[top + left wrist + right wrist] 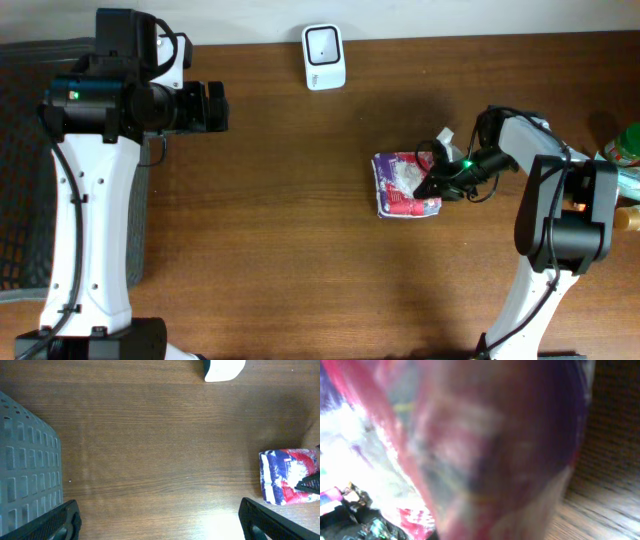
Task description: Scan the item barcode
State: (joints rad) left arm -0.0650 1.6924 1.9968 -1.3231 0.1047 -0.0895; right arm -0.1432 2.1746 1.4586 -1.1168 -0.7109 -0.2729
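Basket (20, 150): at the table's (280, 230) left edge.
Left gripper (218, 106): spread wide, empty, pointed steeply down over bare wood.
Scanner (324, 57): at the far edge.
Packet (398, 180): flat, right of centre, open wood to its left.
Right gripper (434, 184): clenched at the packet's right edge, arm bent low; hold on the wrapper unclear.

Dark brown wood on the table (300, 260), smooth, with fine grain and a soft sheen. Thin glossy plastic film on the packet (398, 185), crinkled, bright white where light falls. Smooth white plastic on the scanner (324, 58). Grey matt plastic on the basket (27, 475), pierced in a grid. Glossy white shell on the left arm (95, 230), matt black at the joints
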